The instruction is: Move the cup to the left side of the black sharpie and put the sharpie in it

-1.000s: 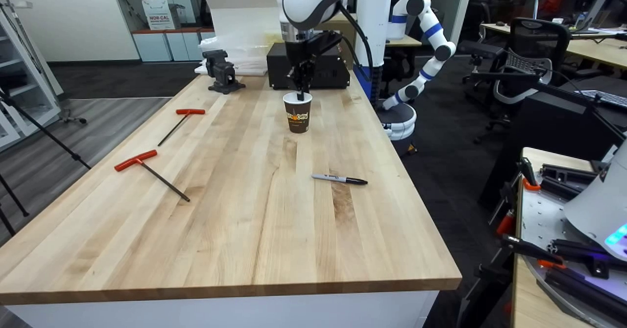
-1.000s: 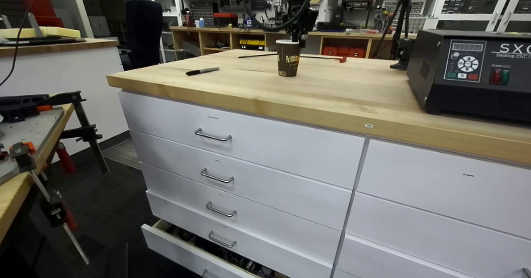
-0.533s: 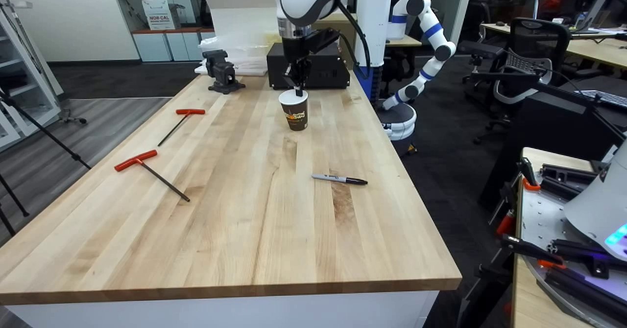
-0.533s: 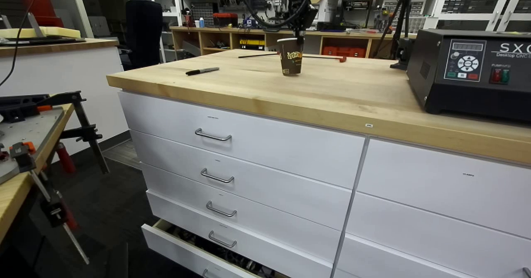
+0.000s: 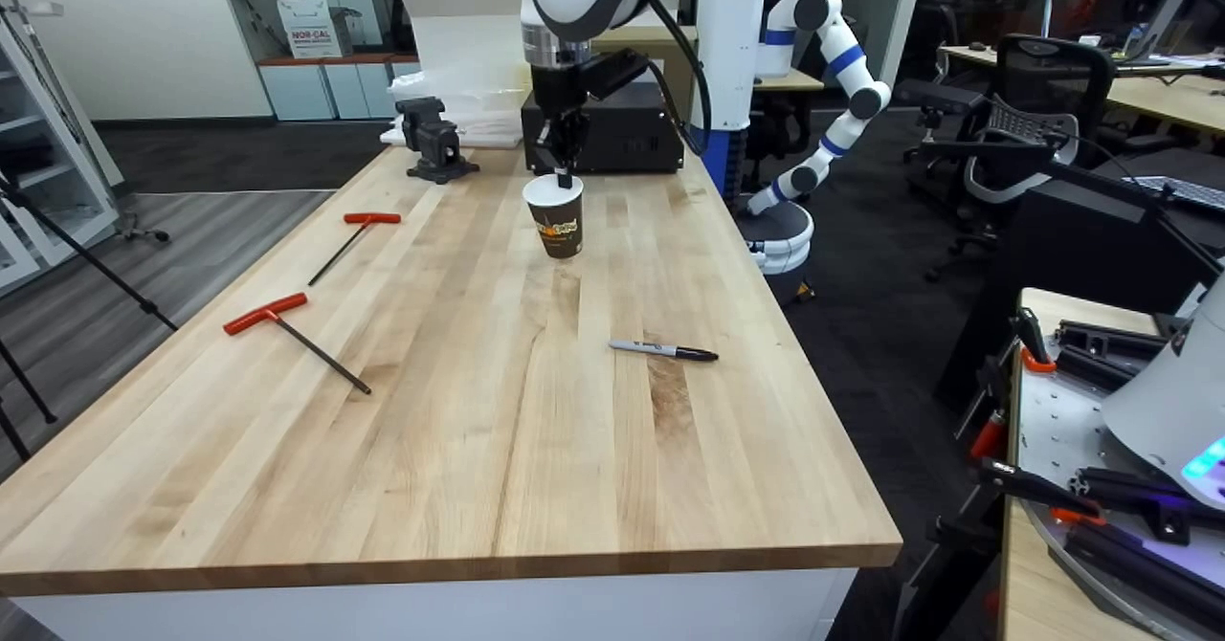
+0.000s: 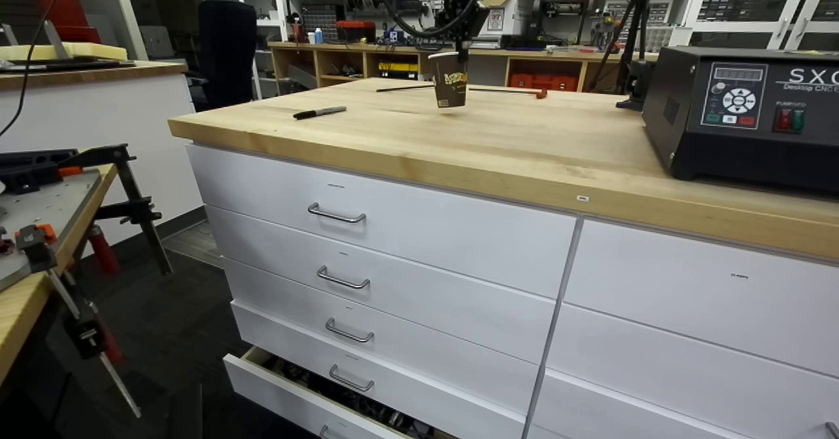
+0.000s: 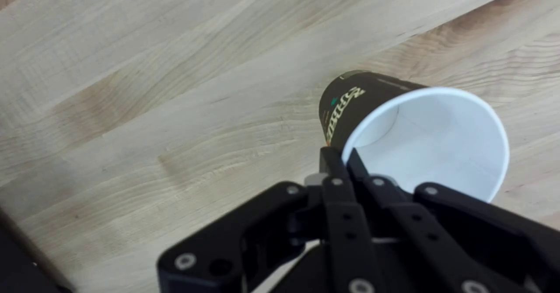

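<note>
Paper cup (image 6: 447, 85) tilted, just clear of the table (image 5: 431, 469), well apart from the black box (image 6: 747, 134) reading "Desktop CNC"; cup lettering only partly legible. Gripper (image 7: 342, 154) pinched on its rim, one finger inside. One second ago: cup upright. Black sharpie (image 5: 663, 350) lies farther from box; carton (image 5: 316, 29) marked "NOR-CAL" beyond it.

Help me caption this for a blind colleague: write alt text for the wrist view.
A black gripper pinches a dark brown paper cup by its white rim, one finger inside and one outside. The cup's open mouth, right of center, shows a white interior; behind it lies a pale wood tabletop.
</note>
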{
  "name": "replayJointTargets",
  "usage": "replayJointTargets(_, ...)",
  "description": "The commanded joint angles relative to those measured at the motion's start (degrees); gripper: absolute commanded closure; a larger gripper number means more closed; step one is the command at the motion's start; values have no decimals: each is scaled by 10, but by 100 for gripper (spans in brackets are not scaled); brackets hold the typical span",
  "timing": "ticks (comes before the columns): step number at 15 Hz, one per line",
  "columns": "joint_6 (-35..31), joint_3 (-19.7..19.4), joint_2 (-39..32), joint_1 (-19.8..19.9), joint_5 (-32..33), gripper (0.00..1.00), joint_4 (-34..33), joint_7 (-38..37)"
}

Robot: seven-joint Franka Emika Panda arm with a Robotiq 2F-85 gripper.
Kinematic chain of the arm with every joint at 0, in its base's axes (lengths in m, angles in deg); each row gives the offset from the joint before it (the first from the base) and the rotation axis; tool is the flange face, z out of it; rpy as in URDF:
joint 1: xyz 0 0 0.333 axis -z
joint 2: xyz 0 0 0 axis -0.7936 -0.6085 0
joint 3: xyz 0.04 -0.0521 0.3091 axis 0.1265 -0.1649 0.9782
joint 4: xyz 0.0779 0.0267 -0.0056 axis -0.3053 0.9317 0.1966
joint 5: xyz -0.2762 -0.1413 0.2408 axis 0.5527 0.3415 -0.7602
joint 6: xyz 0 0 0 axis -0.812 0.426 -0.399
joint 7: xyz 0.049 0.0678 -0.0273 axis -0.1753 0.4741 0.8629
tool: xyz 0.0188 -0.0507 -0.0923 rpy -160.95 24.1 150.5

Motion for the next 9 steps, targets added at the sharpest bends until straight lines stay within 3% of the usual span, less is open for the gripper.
replayJointTargets(1, -18, 17, 51, -10, -2, 99, 57, 18)
replayJointTargets(9, -45, 61, 137, -39, -6, 99, 166, 53)
